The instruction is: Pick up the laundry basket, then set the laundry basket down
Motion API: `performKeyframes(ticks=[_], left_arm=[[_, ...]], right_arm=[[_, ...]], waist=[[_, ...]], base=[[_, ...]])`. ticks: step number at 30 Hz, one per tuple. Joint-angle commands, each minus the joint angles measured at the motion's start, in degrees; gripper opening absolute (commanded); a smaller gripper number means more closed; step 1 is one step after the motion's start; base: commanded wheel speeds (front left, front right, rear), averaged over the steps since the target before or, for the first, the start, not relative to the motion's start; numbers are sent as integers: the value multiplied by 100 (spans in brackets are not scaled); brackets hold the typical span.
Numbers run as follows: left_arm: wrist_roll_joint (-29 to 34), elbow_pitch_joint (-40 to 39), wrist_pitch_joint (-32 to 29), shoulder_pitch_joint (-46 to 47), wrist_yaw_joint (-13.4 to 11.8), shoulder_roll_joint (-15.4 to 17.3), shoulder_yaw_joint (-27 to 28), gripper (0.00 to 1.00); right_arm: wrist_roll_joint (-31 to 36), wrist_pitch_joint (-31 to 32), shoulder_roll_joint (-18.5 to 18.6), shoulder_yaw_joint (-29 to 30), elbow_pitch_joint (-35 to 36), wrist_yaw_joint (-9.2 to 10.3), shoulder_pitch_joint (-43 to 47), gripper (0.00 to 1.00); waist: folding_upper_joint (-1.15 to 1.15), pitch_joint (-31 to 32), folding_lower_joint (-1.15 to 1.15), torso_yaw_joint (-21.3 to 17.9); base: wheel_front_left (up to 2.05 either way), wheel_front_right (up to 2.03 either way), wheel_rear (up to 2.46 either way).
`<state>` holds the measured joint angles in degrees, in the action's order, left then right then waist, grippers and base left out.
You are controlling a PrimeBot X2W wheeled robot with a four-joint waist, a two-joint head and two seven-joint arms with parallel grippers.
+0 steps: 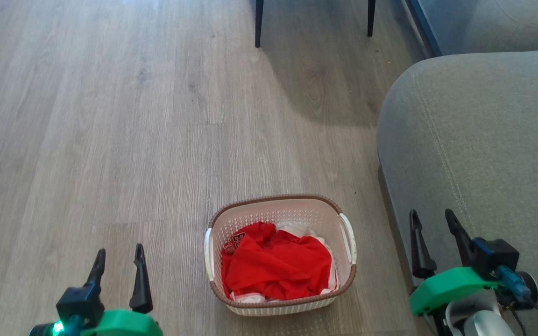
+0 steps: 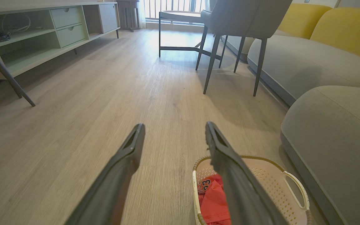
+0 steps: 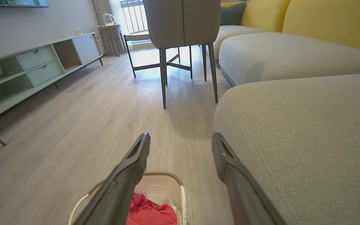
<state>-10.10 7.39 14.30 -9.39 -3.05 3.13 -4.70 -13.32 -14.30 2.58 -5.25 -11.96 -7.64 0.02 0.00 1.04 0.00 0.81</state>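
This is a home living room. A long grey sofa (image 3: 292, 53) with yellow back cushions (image 3: 330, 22) fills the right of the right wrist view. A low pale-green cabinet (image 2: 58, 28) with drawers lines the upper left of the left wrist view. An upholstered chair (image 3: 181, 22) stands at top centre, with a kettle (image 3: 108, 19) by the window. On the wood-look floor (image 1: 110, 116), lower centre of the head view, sits a laundry basket (image 1: 278, 217) of red clothing (image 1: 273, 266).
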Motion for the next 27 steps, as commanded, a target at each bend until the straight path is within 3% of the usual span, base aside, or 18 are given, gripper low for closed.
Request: performKeyframes(ticks=[1, 12, 13, 17, 27], left_arm=[[48, -230, 70, 200, -15, -22, 234, 100], [123, -213, 70, 185, -5, -23, 294, 100], [47, -14, -6, 0, 3, 0, 87, 0], [-7, 311, -29, -36, 9, 0, 70, 0], [-672, 343, -197, 95, 93, -2, 156, 0]], right_arm=[[49, -70, 30, -93, 190, 15, -122, 100], [74, -70, 30, -72, 158, 15, -144, 100], [23, 2, -3, 12, -28, 0, 5, 0], [-32, 19, -20, -21, -326, 0, 107, 0], [-713, 149, 22, 30, -314, 1, 50, 0]], waist=[[0, 3, 0, 16], [0, -31, 0, 7], [0, -31, 0, 7], [0, -32, 0, 6], [0, -39, 0, -1]], base=[[0, 0, 0], [0, 0, 0], [0, 0, 0], [0, 0, 0], [0, 0, 0]])
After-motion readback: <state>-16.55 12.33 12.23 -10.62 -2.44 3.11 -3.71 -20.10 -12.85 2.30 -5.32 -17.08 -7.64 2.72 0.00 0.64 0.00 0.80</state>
